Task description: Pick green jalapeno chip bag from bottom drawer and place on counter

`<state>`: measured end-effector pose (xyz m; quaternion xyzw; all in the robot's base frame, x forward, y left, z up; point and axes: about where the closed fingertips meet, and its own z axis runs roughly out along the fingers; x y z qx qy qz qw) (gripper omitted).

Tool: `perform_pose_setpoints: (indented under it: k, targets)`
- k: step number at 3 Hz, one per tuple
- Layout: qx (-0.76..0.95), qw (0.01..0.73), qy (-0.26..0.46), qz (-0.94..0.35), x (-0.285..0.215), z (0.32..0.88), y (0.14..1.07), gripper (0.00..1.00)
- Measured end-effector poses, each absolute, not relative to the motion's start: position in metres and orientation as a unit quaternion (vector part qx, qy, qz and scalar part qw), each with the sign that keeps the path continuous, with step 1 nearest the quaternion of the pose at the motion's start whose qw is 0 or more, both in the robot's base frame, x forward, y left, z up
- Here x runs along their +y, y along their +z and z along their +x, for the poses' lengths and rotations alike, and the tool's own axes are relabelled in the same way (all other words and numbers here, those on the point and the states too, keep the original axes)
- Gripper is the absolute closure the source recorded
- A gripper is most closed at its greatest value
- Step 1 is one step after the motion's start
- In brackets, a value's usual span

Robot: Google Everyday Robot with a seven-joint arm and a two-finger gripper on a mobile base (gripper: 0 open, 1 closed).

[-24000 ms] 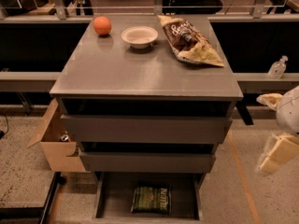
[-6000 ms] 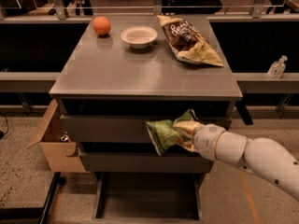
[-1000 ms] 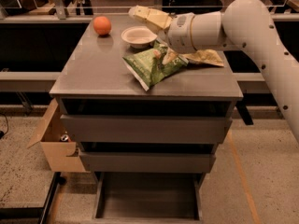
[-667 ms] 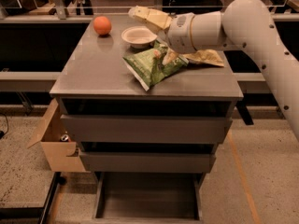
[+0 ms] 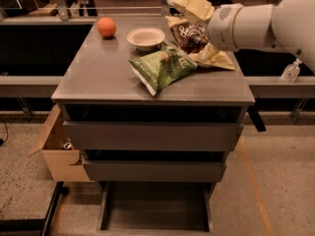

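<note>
Cardboard box: at the lower left of the frame you have an open brown cardboard box (image 5: pixel 55 149) standing on the floor, just beside the cabinet's left side.
Counter: the smooth grey rectangular counter (image 5: pixel 98 77) fills the upper middle of the frame.
Orange fruit: a round orange fruit (image 5: pixel 107 27) sits at the counter's far left corner.
Bowl: a shallow white bowl (image 5: pixel 145 37) sits to the right of the fruit, apart from it.
Bottom drawer: the dark grey bottom drawer (image 5: pixel 155 208) stands pulled open at the bottom centre, below two closed grey drawers.
Your target: the crinkly green jalapeno chip bag (image 5: pixel 162 68) lies on the counter near its front edge, just in front of the bowl.
Brown bag: a larger brown and yellow chip bag (image 5: pixel 204 50) lies at the green bag's upper right, the two touching.
Gripper: the pale gripper (image 5: pixel 189 6) hangs at the top of the frame, above the brown bag; it is wide open.
Arm: the thick white arm (image 5: pixel 261 21) reaches in from the upper right.
Bottle: a small clear bottle (image 5: pixel 291 72) stands at the right edge.
</note>
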<state>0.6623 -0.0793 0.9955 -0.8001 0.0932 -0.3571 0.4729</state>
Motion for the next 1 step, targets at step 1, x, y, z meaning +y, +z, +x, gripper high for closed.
perform_pose_setpoints:
  k: [1]
  targets:
    - [0.132,0.450,-0.416,-0.779,-0.1353,0.6608,1.0229,0.00]
